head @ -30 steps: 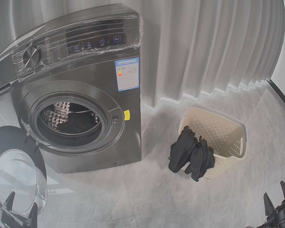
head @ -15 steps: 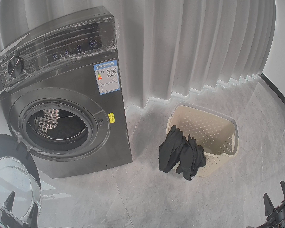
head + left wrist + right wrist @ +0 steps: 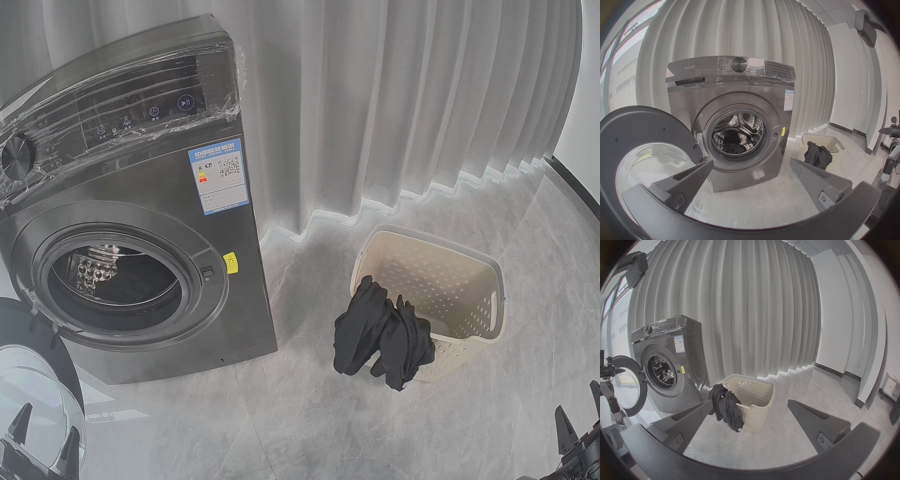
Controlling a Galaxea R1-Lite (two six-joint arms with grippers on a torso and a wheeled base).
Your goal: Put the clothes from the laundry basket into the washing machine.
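Grey floor [image 3: 312, 425], white curtain [image 3: 406, 94] behind. Black clothes [image 3: 381, 334] hang over laundry basket [image 3: 475, 275] rim, centre-right of frame. Probably soft, light, limp: pinch the bunched fold at the rim. Left end effector [image 3: 49, 420] and right end effector [image 3: 576, 400] are open, empty.

Grey front-load washing machine [image 3: 156, 206] upright on floor [image 3: 312, 425], round door [image 3: 37, 387] swung open, dark garment [image 3: 734, 149] inside. Cream laundry basket [image 3: 437, 281] upright nearby to the right, black clothes [image 3: 381, 334] draped over its near rim
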